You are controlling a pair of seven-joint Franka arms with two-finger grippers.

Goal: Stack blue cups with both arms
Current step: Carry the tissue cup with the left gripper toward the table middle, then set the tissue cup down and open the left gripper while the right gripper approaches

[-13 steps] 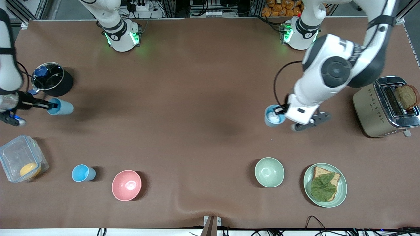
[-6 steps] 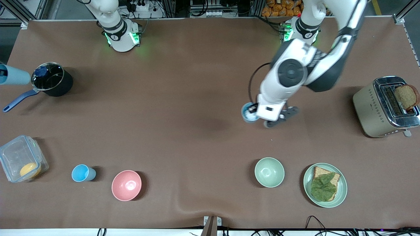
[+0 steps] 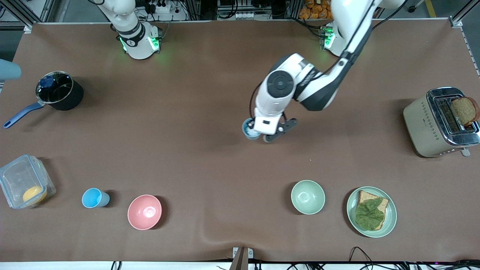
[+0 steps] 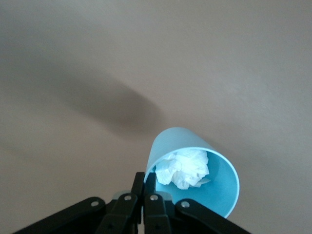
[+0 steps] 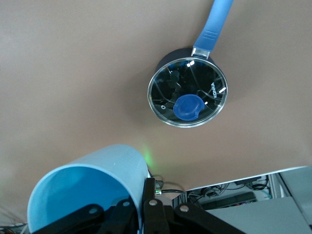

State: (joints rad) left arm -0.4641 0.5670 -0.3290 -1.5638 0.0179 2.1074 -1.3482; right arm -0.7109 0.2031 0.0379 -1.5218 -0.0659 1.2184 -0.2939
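Observation:
My left gripper [image 4: 145,181] is shut on the rim of a sky-blue cup [image 4: 204,165] that holds a crumpled white tissue [image 4: 185,168]. In the front view this cup [image 3: 249,129] hangs over the middle of the table under the left arm's hand. My right gripper [image 5: 144,191] is shut on the wall of a greyer blue cup [image 5: 92,180], held high over the pot. Only that cup's end [image 3: 8,70] shows at the front view's edge, and the gripper itself is out of that view. A third blue cup [image 3: 95,198] stands upright beside the pink bowl.
A black pot with a glass lid and blue handle [image 3: 60,91] stands at the right arm's end and also shows in the right wrist view [image 5: 187,92]. Nearer the camera are a clear container [image 3: 24,185], a pink bowl [image 3: 144,212], a green bowl [image 3: 308,197] and a plate with bread and lettuce [image 3: 371,212]. A toaster [image 3: 438,122] is at the left arm's end.
My left arm has carried its cup from near the toaster toward the table's middle. My right arm has lifted its cup from beside the pot up to the view's edge.

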